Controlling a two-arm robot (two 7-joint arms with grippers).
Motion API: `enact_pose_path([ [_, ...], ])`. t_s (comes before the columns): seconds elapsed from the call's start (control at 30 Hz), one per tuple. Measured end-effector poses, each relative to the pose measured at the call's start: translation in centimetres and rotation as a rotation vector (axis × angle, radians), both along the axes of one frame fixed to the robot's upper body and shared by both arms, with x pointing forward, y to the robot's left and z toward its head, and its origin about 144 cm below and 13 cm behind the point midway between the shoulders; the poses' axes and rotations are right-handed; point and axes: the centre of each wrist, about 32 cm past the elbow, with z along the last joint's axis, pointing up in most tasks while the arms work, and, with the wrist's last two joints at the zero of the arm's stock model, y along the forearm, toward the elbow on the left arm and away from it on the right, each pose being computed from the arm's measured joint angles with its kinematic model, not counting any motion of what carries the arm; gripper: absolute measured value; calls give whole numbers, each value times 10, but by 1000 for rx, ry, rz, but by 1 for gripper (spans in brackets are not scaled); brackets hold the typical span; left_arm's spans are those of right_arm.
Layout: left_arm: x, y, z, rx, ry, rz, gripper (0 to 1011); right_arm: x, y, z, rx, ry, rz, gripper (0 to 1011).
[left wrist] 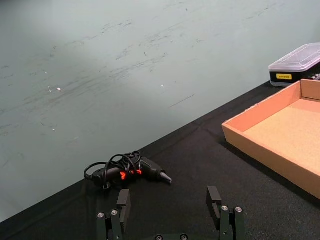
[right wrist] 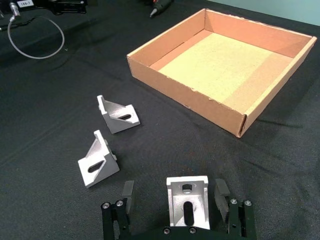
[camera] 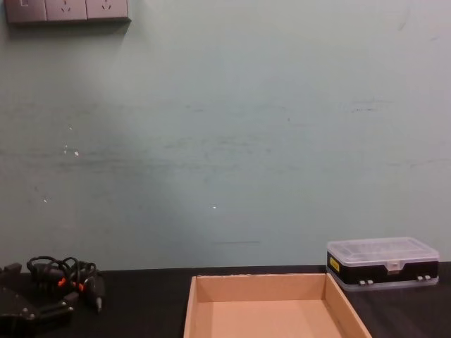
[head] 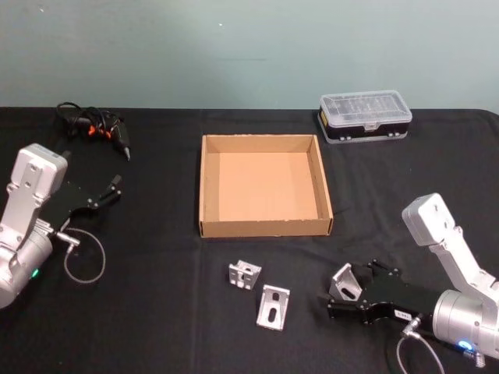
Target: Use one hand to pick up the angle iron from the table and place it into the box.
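Right gripper: my right gripper point(head: 343, 291) point(right wrist: 175, 194) sits low over the table point(head: 156, 327), with its fingers point(right wrist: 128, 192) spread apart and clamped on nothing.
Bracket: the bracket point(head: 341, 280) point(right wrist: 187, 202) stands on the table right between those fingers. There is a clear gap on one side and a narrower one on the other, and its slotted face is turned toward my wrist.
Spare brackets: the nearer spare point(head: 274, 305) point(right wrist: 97, 165) lies just off to my right gripper's left. The farther spare point(head: 244, 273) point(right wrist: 120, 114) lies a little beyond it, apart from it.
Box: the box point(head: 265, 227) point(right wrist: 185, 92) is ahead of my right gripper and to its left, past the spares, well apart from my fingers. Its cardboard floor is bare.
Left gripper: my left gripper point(head: 113, 189) point(left wrist: 169, 200) is out to the left of the box, clear of the brackets, with its fingers held apart.
Black tool: the black tool point(head: 97, 125) point(left wrist: 127, 172), cord coiled on it, lies ahead of my left gripper near the table's back edge.
Plastic case: the plastic case point(head: 364, 115) point(camera: 382, 262) sits far ahead of my right gripper, past the box's far right corner.
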Motion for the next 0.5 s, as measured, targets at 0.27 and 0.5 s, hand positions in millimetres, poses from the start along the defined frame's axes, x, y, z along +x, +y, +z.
enact_pose_path([
  [0.27, 0, 0, 0, 0, 0, 0, 1000, 2, 0, -2, -3, -1, 6, 1002],
  [0.5, 0, 0, 0, 0, 0, 0, 1000, 2, 0, -3, -9, -3, 8, 862],
])
